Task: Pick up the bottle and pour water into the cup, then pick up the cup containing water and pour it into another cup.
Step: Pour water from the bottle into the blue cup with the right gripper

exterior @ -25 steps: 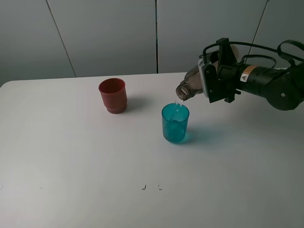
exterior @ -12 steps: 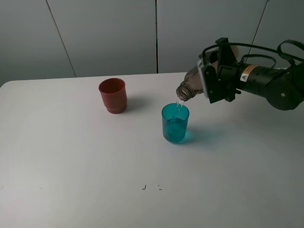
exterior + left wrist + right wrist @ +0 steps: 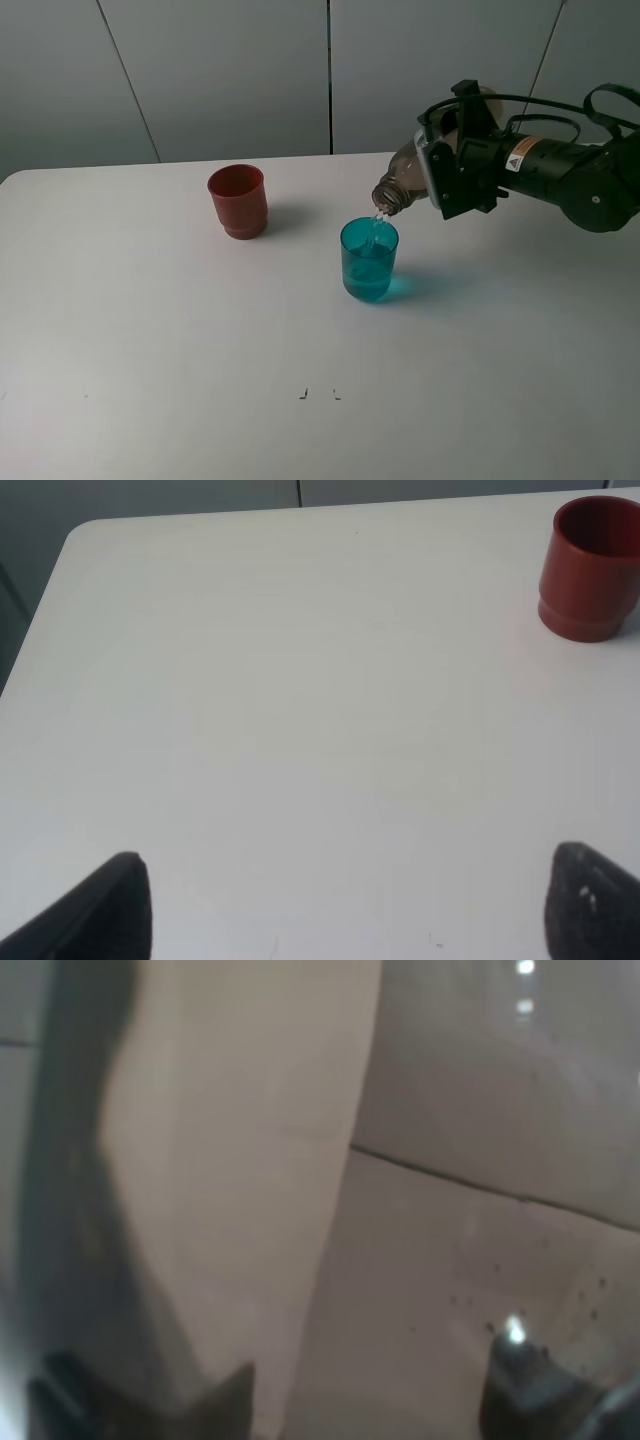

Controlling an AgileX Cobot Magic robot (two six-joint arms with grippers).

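Water level is rising in the teal cup (image 3: 369, 265); bottle (image 3: 398, 180) is barely shifting. Right claw (image 3: 436, 178) is clamping the bottle, its mouth tilting down just over the cup rim.

Looks down over a white table (image 3: 300, 700) with a rounded corner (image 3: 85, 535) and dark ground beyond its edge. Finds a red-brown cup (image 3: 593, 570) standing upright near the far edge, mouth open, narrower stepped base on the tabletop, faint shadow beside it. Catches the left gripper (image 3: 350, 910) close in, dark fingertips (image 3: 105, 910) spread wide over the white surface, well apart from the cup.
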